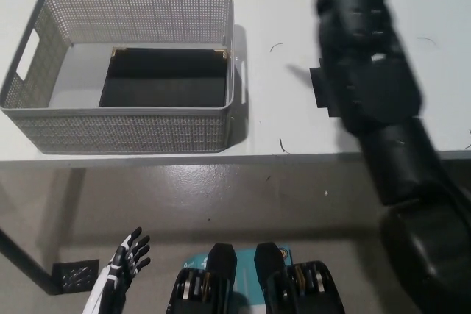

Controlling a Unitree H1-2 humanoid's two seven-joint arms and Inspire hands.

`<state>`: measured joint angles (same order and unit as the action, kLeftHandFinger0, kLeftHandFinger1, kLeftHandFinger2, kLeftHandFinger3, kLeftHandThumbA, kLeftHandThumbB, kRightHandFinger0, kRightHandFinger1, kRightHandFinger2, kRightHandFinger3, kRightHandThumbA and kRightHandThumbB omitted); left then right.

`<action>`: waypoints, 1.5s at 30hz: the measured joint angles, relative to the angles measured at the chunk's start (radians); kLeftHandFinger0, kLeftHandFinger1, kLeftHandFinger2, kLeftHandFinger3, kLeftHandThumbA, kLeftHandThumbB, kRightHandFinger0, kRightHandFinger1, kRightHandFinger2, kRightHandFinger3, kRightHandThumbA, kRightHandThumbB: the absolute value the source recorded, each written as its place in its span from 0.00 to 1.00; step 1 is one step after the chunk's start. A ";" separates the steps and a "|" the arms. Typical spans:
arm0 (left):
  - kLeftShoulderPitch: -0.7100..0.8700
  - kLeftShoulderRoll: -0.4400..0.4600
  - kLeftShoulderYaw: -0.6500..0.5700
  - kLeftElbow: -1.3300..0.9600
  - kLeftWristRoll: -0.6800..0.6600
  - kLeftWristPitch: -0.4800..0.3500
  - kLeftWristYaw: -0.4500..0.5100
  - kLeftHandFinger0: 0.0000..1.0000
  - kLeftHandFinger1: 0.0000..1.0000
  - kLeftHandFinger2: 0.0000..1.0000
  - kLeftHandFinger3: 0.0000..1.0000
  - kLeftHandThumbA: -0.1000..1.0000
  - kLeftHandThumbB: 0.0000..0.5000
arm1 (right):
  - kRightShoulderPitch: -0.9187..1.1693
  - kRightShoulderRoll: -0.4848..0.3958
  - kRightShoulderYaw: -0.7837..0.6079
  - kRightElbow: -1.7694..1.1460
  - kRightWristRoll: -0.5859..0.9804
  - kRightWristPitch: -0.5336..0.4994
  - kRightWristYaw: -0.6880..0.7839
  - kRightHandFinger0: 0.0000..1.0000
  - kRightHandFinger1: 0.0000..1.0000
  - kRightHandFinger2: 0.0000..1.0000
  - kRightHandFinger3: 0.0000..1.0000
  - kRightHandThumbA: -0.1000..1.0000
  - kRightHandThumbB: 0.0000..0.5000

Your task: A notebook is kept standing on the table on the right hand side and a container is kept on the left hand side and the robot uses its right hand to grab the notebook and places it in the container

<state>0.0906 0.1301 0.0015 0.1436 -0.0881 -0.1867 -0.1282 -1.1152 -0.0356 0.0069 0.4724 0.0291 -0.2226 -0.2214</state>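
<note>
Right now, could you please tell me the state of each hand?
Left hand: open, holding nothing, low beside the table.
Right hand: out of view past the top edge; cannot be told.

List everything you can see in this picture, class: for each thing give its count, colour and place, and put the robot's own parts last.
Flat black notebook: one, black, lying on the floor of the container.
Grey perforated plastic container: one, grey, on the table's left part.
White table: one, white, across the upper picture.
Black square patch: one, black, on the table, mostly hidden behind the right arm.
Left hand: one, white with dark fingers, lower left, below the table, fingers apart.
Right arm: one, black, over the table's right side; its hand is out of frame.
</note>
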 measured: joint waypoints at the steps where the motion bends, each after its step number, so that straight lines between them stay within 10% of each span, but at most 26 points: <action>1: 0.000 0.000 0.000 0.000 0.000 0.000 0.000 1.00 1.00 1.00 1.00 1.00 0.41 | 0.018 -0.015 -0.003 -0.030 0.000 0.007 0.002 1.00 1.00 1.00 1.00 0.96 0.91; 26: 0.007 -0.011 -0.001 0.014 0.001 0.000 0.000 1.00 1.00 1.00 1.00 1.00 0.42 | 1.047 -0.158 0.066 -0.926 -0.039 0.078 0.073 1.00 1.00 1.00 1.00 1.00 0.67; 45: 0.034 -0.008 -0.002 -0.001 -0.004 0.000 -0.006 1.00 1.00 1.00 1.00 1.00 0.39 | 1.232 -0.070 0.098 -0.348 -0.110 -0.155 0.111 1.00 1.00 1.00 1.00 1.00 0.62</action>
<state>0.1250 0.1220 -0.0007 0.1430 -0.0917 -0.1869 -0.1339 0.1173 -0.1058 0.1044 0.1241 -0.0805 -0.3777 -0.1105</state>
